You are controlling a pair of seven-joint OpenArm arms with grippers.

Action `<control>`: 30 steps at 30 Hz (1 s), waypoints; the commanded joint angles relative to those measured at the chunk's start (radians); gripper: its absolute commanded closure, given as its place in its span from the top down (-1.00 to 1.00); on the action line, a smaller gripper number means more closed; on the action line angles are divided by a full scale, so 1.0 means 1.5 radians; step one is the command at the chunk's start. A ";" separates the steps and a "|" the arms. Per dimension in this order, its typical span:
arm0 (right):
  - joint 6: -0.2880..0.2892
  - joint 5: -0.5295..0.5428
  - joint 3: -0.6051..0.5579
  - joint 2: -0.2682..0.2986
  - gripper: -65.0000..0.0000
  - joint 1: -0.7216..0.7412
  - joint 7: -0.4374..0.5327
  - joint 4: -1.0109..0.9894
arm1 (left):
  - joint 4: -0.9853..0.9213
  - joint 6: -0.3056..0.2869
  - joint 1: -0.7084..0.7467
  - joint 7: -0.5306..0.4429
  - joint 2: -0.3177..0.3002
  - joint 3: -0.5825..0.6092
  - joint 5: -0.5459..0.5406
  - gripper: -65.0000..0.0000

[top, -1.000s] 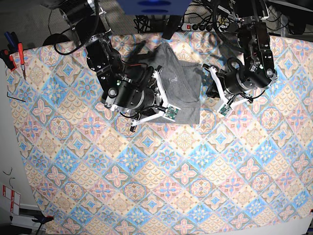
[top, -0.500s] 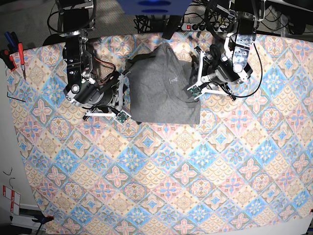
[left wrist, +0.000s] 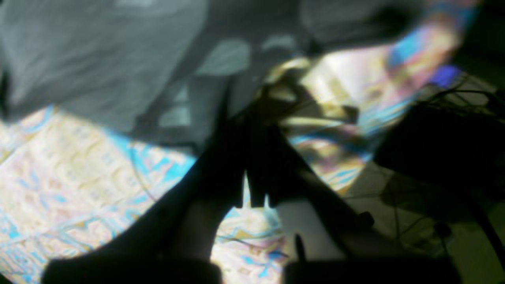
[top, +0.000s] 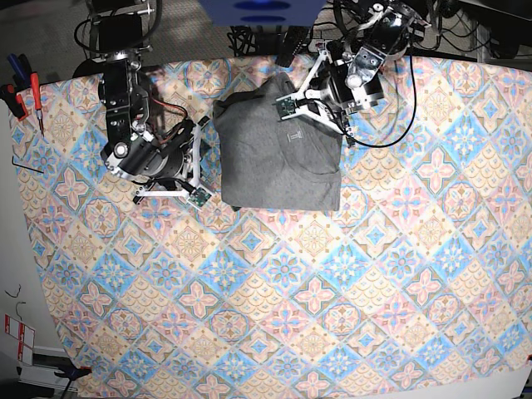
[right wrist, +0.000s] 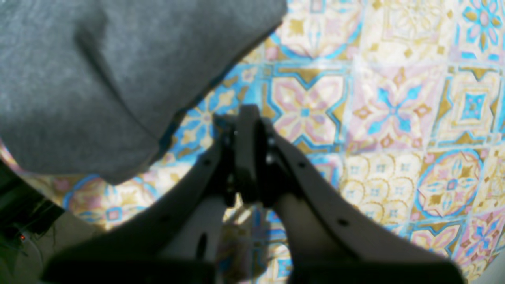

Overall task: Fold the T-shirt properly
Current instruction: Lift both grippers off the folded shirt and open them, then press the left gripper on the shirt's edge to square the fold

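The grey T-shirt (top: 278,154) lies folded into a rough rectangle on the patterned tablecloth (top: 332,291), at the far middle of the table. My right gripper (top: 204,158) hovers just off the shirt's left edge. In the right wrist view this gripper (right wrist: 245,118) is shut and empty over the cloth, with the T-shirt (right wrist: 98,71) up to its left. My left gripper (top: 318,93) is above the shirt's far right corner. Its wrist view is blurred: the left gripper (left wrist: 252,130) shows dark, shut and empty, with the T-shirt (left wrist: 98,59) beyond it.
Red-handled tools (top: 33,91) lie at the table's left edge. Cables and a power strip (top: 332,41) run along the far edge behind the arms. The patterned cloth covers the whole near half of the table.
Only the right arm has drawn off the shirt. The right arm moved left to the shirt's edge; the left arm swung up toward the far edge. The shirt now lies mostly uncovered and folded.
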 commanded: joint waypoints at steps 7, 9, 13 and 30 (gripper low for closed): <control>0.000 0.005 0.041 0.001 -0.94 0.008 0.008 0.009 | -0.165 0.004 -0.064 -0.063 0.008 -0.004 0.006 -1.00; 0.000 0.005 0.056 0.002 -0.94 0.007 0.008 0.009 | -0.207 0.004 -0.089 -0.075 0.019 -0.009 0.006 -1.00; 0.000 0.005 0.085 0.002 -0.94 -0.008 0.008 0.009 | -0.213 0.004 -0.118 -0.084 0.022 -0.009 0.005 -1.00; 0.000 0.004 0.091 0.015 -0.95 -0.024 0.008 0.009 | -0.216 0.004 -0.207 -0.085 0.091 -0.117 0.007 -1.00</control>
